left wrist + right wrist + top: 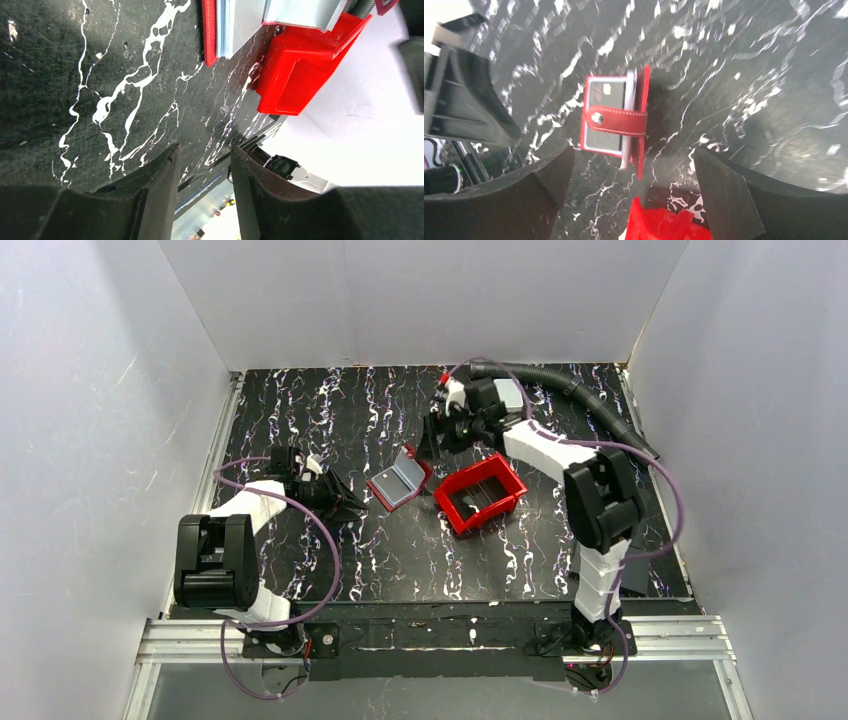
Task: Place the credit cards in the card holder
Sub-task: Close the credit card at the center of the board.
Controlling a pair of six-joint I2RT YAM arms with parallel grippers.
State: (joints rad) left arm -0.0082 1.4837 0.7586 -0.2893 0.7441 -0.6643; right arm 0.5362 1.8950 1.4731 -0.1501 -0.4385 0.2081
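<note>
One card holder (616, 125); left end effector (204, 152) ajar, right end effector (632, 152) wide, both empty.

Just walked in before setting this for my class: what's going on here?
Two robot arms are at a dark red card holder lying on the black table. Pale credit cards show tucked inside it. Neither claw holds anything: the right claw hangs wide open over it, and the left claw is open nearby.
</note>
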